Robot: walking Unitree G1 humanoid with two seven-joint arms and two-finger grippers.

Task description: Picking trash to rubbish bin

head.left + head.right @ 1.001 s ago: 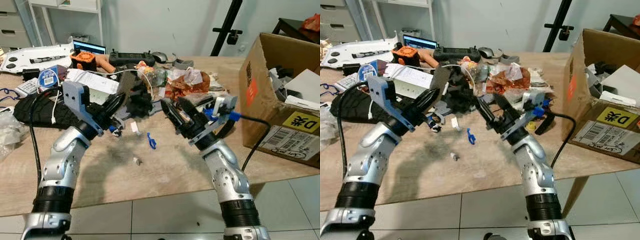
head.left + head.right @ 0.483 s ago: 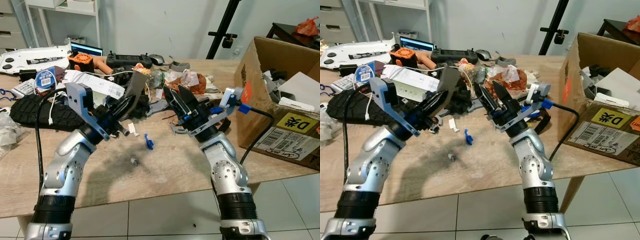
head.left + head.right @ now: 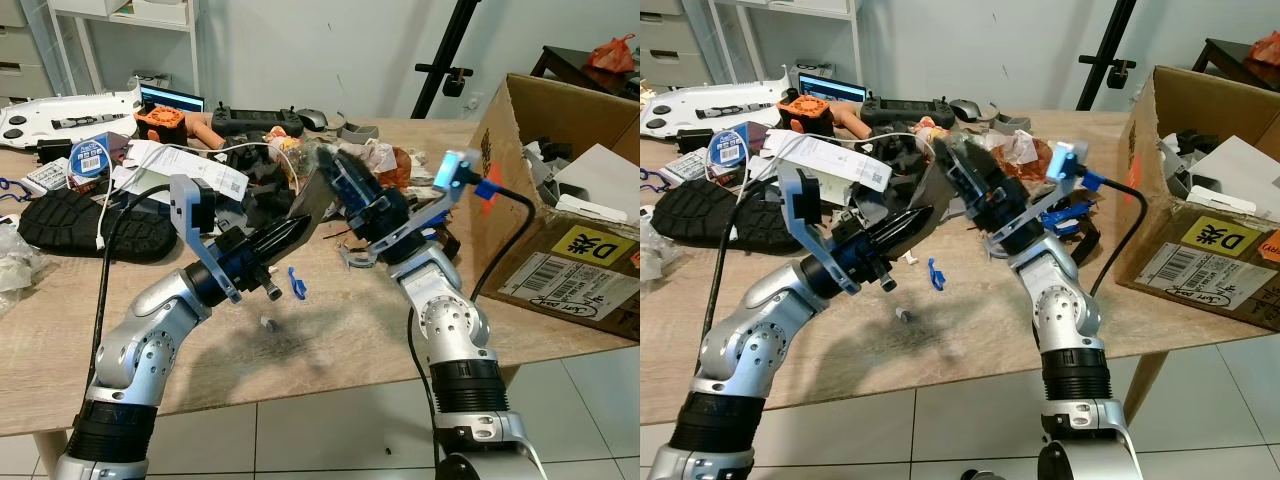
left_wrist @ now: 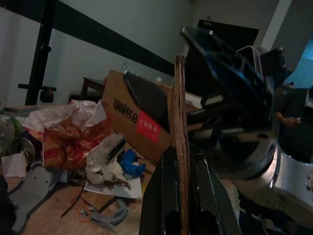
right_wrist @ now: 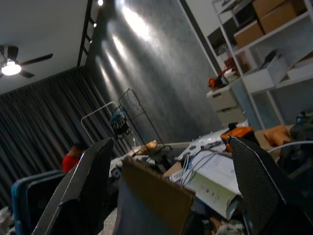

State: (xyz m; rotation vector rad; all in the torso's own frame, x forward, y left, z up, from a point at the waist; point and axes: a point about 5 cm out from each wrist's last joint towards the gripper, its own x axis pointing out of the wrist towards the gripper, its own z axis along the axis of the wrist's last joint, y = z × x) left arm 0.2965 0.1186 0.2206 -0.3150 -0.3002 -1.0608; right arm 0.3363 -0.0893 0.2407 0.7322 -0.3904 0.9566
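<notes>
My left gripper [image 3: 296, 228] is shut on a flat brown cardboard piece [image 3: 316, 196], held up over the table's middle; the left wrist view has the cardboard piece [image 4: 181, 137] edge-on between the black fingers [image 4: 164, 196]. Just to its right, my right gripper [image 3: 345, 183] is open, one finger [image 5: 90, 186] on each side of the cardboard piece [image 5: 156, 198] without closing on it. The big cardboard box [image 3: 520, 165] used as a bin stands at the table's right end, part full. A crumpled orange wrapper [image 3: 402, 160] lies behind the grippers.
A small blue scrap [image 3: 297, 283] and a grey bit [image 3: 268, 322] lie on the wooden table [image 3: 330, 350] below the grippers. A black shoe sole [image 3: 90, 225], papers, cables and an orange gadget [image 3: 165, 120] crowd the back left. A person in red [image 5: 73, 159] stands far off.
The left gripper has carried the cardboard piece rightward and toward the table's front. The right gripper has swung left to meet it, its open fingers now on either side of the piece.
</notes>
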